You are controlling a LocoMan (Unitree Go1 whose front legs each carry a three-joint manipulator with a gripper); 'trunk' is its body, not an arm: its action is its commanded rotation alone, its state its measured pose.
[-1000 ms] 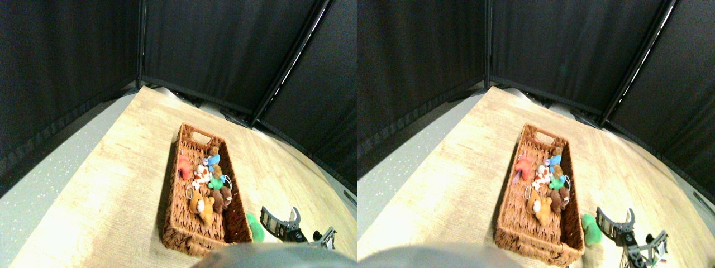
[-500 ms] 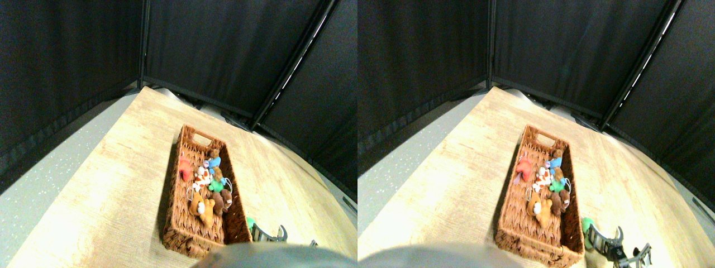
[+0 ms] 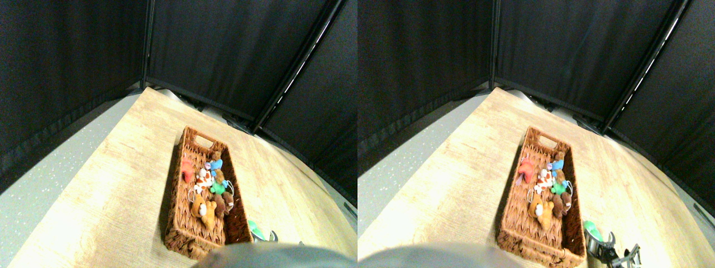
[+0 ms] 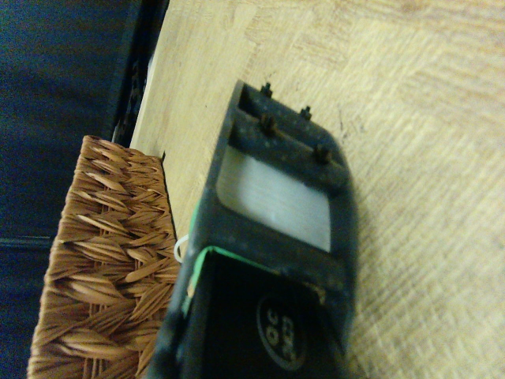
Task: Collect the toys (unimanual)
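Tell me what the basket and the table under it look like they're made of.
The basket looks like woven wicker, brown and matte: braided strands show clearly in the wrist view. The table looks like pale wood or a wood-look laminate, with visible grain; which one I can't tell.

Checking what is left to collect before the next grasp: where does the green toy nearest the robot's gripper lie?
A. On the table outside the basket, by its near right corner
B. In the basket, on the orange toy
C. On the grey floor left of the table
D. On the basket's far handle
A: the green toy lies on the wooden table just outside the basket, beside the right gripper.
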